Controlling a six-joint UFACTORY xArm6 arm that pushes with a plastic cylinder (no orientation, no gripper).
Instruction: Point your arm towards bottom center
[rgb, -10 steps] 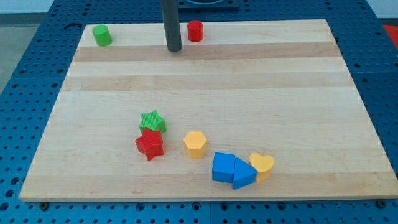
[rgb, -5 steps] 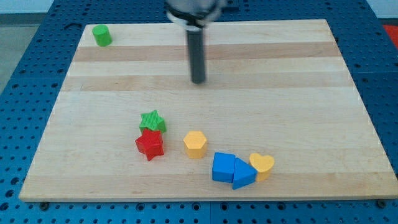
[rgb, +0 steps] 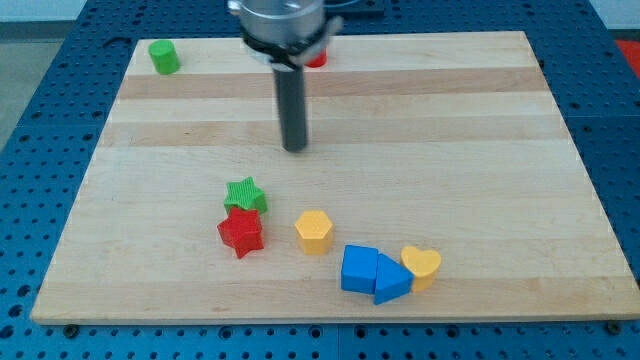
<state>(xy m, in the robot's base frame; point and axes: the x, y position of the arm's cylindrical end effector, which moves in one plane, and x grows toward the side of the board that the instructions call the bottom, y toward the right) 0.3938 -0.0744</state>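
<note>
My tip (rgb: 294, 148) touches the wooden board (rgb: 480, 150) a little above its middle, with no block touching it. Below it and to the left sit a green star (rgb: 245, 193) and a red star (rgb: 241, 232), touching each other. A yellow hexagon (rgb: 314, 231) lies below the tip. Further to the lower right a blue cube (rgb: 359, 269), a blue triangle (rgb: 391, 281) and a yellow heart (rgb: 421, 266) are packed together near the bottom edge.
A green cylinder (rgb: 164, 56) stands at the board's top left corner. A red cylinder (rgb: 317, 58) at the top edge is mostly hidden behind the arm. A blue perforated table (rgb: 40, 110) surrounds the board.
My tip has moved from the top edge down the board, first to the right, then back left and lower. The blocks have not moved.
</note>
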